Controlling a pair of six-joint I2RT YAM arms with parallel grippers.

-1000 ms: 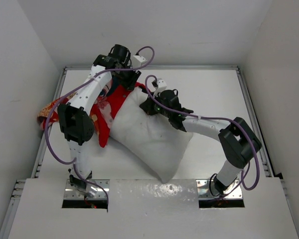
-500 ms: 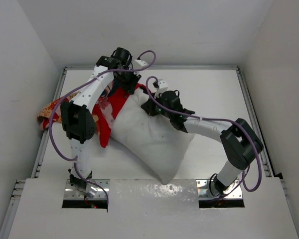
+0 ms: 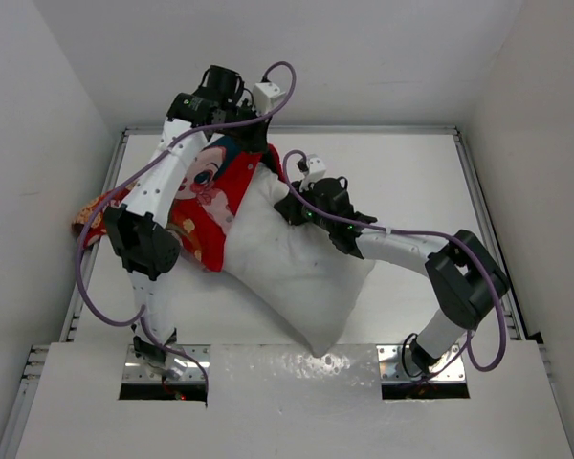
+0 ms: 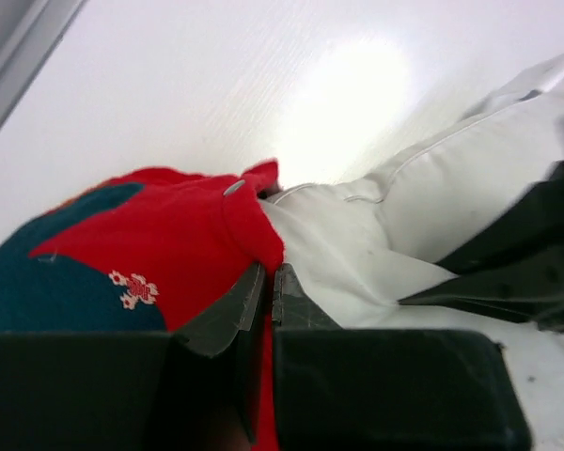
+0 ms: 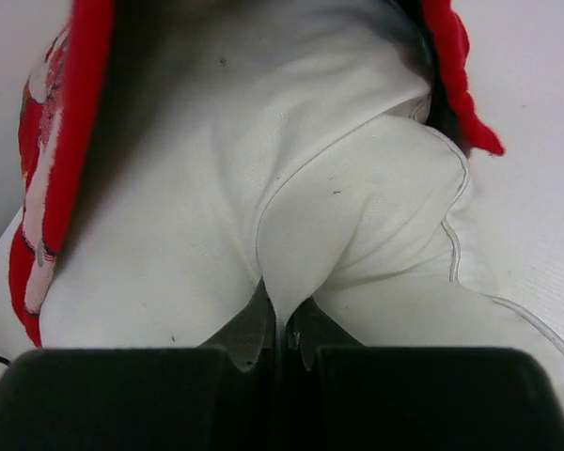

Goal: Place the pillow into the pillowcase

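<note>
The white pillow (image 3: 301, 273) lies slantwise on the table, its far corner tucked into the mouth of the red printed pillowcase (image 3: 210, 191). My left gripper (image 3: 252, 153) is shut on the pillowcase's red edge (image 4: 249, 221) and holds it up over that pillow corner (image 4: 357, 240). My right gripper (image 3: 292, 203) is shut on a pinched fold of the pillow (image 5: 348, 207) near the same corner. In the right wrist view red pillowcase fabric (image 5: 75, 141) frames the pillow on both sides. The left gripper (image 4: 269, 277) and right gripper (image 5: 282, 315) each have cloth between the jaws.
White walls close in the table on three sides, with metal rails (image 3: 96, 239) along its edges. The pillowcase's left end (image 3: 88, 218) drapes toward the left rail. Purple cables (image 3: 91, 287) loop off both arms. The pillow's near corner (image 3: 320, 339) reaches the front ledge.
My left gripper has shut on the pillowcase edge and pulled it up and back, so the printed face shows. The right gripper has kept its grip and barely shifted.
</note>
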